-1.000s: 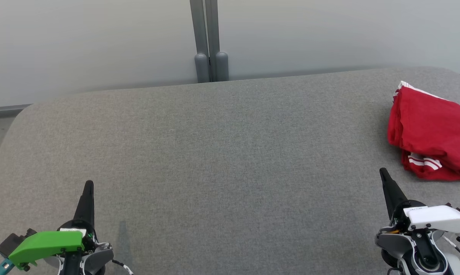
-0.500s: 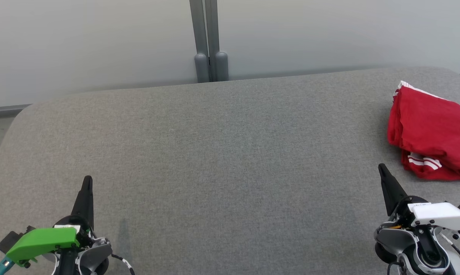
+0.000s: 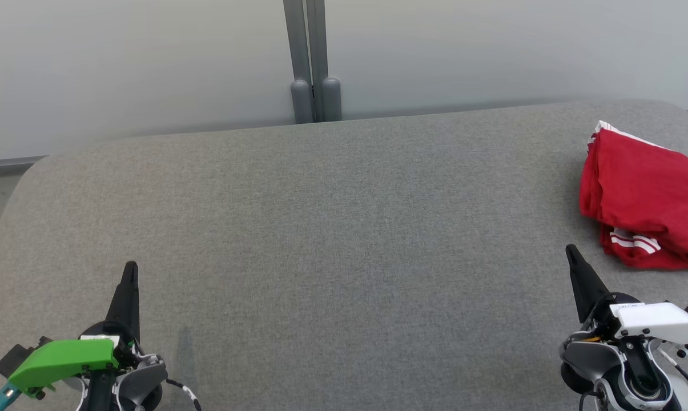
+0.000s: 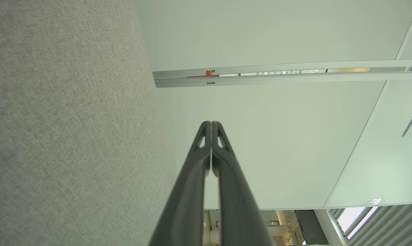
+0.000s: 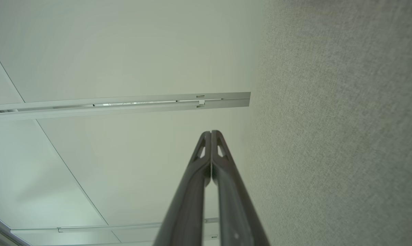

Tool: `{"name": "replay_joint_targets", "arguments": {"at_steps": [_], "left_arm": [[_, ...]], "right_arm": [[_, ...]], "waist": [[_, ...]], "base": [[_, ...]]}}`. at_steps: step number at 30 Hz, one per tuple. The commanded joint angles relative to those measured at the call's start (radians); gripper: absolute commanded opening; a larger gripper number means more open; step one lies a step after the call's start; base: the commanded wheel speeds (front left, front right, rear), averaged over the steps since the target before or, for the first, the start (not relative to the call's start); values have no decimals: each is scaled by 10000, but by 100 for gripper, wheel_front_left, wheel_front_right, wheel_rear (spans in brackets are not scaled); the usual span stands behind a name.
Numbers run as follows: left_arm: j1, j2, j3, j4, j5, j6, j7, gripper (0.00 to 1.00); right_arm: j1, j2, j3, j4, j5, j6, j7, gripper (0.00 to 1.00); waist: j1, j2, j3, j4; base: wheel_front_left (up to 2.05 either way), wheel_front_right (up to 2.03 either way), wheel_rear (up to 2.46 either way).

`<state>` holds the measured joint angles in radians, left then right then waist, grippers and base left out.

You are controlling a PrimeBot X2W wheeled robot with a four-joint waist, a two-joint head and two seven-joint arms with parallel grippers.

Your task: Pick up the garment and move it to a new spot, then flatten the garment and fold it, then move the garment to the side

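The garment (image 3: 649, 194), red with white stripes, lies folded in a compact pile at the far right of the grey padded table (image 3: 332, 228), partly cut off by the head view's right edge. My left gripper (image 3: 130, 268) is at the lower left, shut and holding nothing, well away from the cloth. At the lower right my right gripper (image 3: 571, 250) is shut and empty too, a short way in front and left of the garment. Both wrist views show the fingertips pressed together, left gripper (image 4: 211, 123), right gripper (image 5: 211, 132).
A pale wall with a grey vertical post (image 3: 312, 63) runs behind the table's far edge. The table's rounded left corner (image 3: 29, 171) drops to the floor. Grey table fabric (image 4: 62, 123) fills one side of each wrist view.
Both grippers have shifted slightly up the head view, away from its bottom edge, then held still. The garment has not moved.
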<state>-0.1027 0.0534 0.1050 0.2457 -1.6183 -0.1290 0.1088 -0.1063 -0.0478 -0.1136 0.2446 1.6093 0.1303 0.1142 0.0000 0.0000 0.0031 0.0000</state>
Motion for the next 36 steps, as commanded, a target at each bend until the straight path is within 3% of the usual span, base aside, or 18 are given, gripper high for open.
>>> {"name": "replay_joint_targets", "arguments": {"at_steps": [1,36], "left_arm": [[-119,47,46,-14,-7,-32,25,0],[-123,15,77,-15,40,-32,39,0]], "right_arm": [[-65,-45,-15,20,62,7,39,0],[-63,-45,-13,18,66,7,36,0]], "waist": [[0,0,0,1],[0,0,0,1]], "base": [[0,0,0],[0,0,0]]}}
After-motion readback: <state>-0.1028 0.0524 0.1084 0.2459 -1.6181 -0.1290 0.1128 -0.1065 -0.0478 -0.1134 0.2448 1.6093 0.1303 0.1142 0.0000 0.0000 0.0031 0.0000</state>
